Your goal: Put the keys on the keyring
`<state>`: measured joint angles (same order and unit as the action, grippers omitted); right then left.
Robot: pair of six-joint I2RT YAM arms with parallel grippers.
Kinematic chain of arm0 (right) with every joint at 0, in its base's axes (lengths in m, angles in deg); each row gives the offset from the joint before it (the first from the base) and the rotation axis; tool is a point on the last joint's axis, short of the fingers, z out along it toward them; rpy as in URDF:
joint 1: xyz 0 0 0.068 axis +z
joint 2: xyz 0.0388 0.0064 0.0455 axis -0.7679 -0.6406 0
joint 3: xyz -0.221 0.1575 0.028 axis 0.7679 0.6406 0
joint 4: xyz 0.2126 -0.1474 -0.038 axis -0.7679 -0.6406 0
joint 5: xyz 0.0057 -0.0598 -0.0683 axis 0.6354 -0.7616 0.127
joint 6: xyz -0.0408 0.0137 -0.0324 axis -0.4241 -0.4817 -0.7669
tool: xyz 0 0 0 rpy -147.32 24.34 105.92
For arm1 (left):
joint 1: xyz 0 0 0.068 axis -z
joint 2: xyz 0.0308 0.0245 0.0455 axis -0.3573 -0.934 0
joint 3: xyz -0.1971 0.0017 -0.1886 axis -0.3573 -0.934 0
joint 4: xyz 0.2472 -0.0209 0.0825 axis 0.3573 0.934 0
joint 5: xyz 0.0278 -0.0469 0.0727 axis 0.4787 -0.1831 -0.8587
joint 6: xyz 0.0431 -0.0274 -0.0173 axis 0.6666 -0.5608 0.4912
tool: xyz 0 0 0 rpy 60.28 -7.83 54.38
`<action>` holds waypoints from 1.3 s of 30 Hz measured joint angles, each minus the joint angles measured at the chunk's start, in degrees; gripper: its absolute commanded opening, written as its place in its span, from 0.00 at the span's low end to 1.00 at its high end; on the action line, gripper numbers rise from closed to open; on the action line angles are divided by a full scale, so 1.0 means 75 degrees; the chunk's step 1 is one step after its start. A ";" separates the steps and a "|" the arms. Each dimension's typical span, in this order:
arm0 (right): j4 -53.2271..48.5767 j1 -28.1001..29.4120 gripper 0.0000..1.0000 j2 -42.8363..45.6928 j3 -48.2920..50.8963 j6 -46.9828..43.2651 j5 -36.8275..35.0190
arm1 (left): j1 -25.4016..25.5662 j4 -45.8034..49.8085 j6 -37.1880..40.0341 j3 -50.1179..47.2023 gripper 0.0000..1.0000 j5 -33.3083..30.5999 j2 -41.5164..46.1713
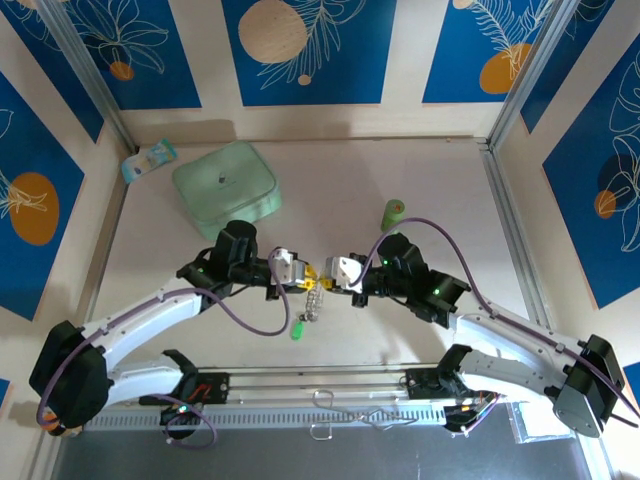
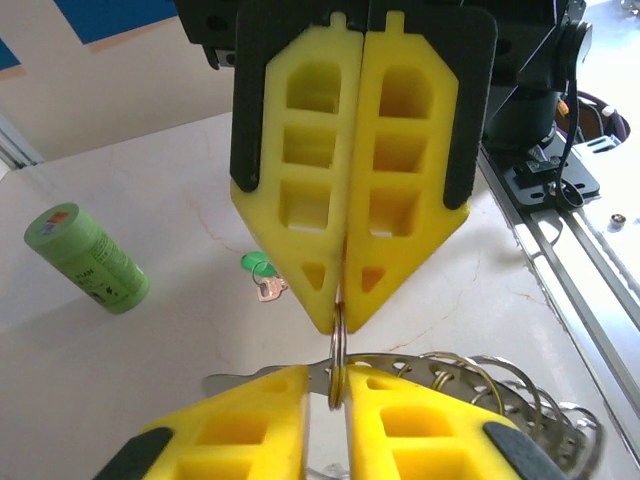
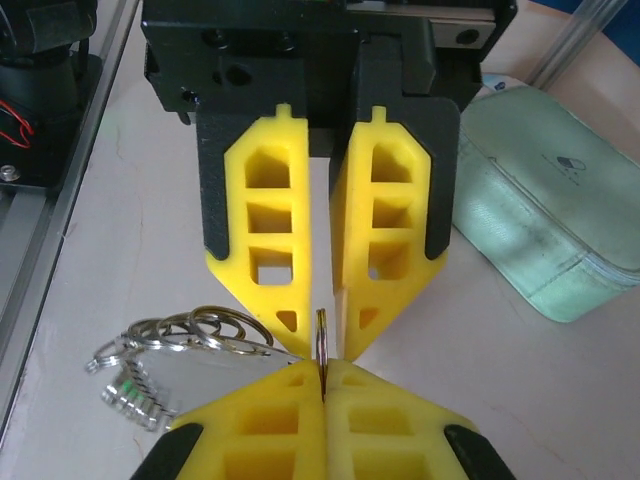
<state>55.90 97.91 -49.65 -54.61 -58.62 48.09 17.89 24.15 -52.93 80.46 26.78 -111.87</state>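
Threading stage: early, by judgement. The keyring [image 2: 338,350] is held up between the two grippers over mid-table, and no key can be confirmed on it.
Right gripper [image 2: 338,318]: fingers pressed together on the keyring's end ring, which sticks out edge-on from the tips.
Left gripper [image 3: 323,338]: fingers stand a narrow gap apart with the same ring in that gap. Whether the pads bear on it cannot be told.
Keyring: the end ring sits between the two sets of tips. The coiled links and a flat pale band trail off to one side below them.
Key [image 2: 258,265]: one green-headed key lies loose on the table [image 2: 150,360], near the grippers on the side toward the arm bases and apart from the keyring (a second green-headed key, copper-coloured, lies on the table between the cylinder and the grippers; a green tinge among the links is too small to judge).
Next move: likely one gripper holds the ring steady while the other fetches a key and brings its head hole to the ring's split. This calls for fine alignment, since the ring is thin and the key tiny.
Cylinder [image 2: 88,258]: the label shows an orange patch near the top and dark print, unreadable.
Box [image 3: 540,220]: a small dark mark on the lid, unreadable.
Packet [image 1: 150,160]: the print is too small to read.
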 measured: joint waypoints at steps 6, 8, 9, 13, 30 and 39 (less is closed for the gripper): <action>-0.0047 0.0079 0.00 -0.0114 -0.0067 -0.0023 -0.0137 | 0.0012 0.0020 -0.0015 0.0000 0.00 0.0076 -0.0050; -0.0052 0.0073 0.21 -0.0102 -0.0073 -0.0015 -0.0134 | 0.0012 0.0020 -0.0003 0.0000 0.00 0.0085 -0.0050; -0.0044 0.0044 0.38 -0.0082 -0.0064 0.0041 -0.0102 | 0.0015 0.0006 -0.0006 0.0000 0.00 0.0105 -0.0050; 0.0676 -0.0306 0.46 0.0399 0.0460 0.0286 0.0428 | 0.0029 -0.0501 -0.0195 -0.0146 0.00 0.0227 -0.0038; 0.1769 -0.0813 0.24 0.0857 0.1241 0.0906 0.1649 | 0.0044 -0.4470 -0.2273 -0.1215 0.00 0.1285 -0.0396; 0.1842 -0.0810 0.20 0.0854 0.1241 0.0909 0.1722 | 0.0041 -0.4741 -0.2419 -0.1224 0.00 0.1422 -0.0577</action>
<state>69.71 91.83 -43.25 -45.30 -51.80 61.01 18.20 -11.41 -71.07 71.28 37.45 -116.20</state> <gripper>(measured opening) 0.203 0.056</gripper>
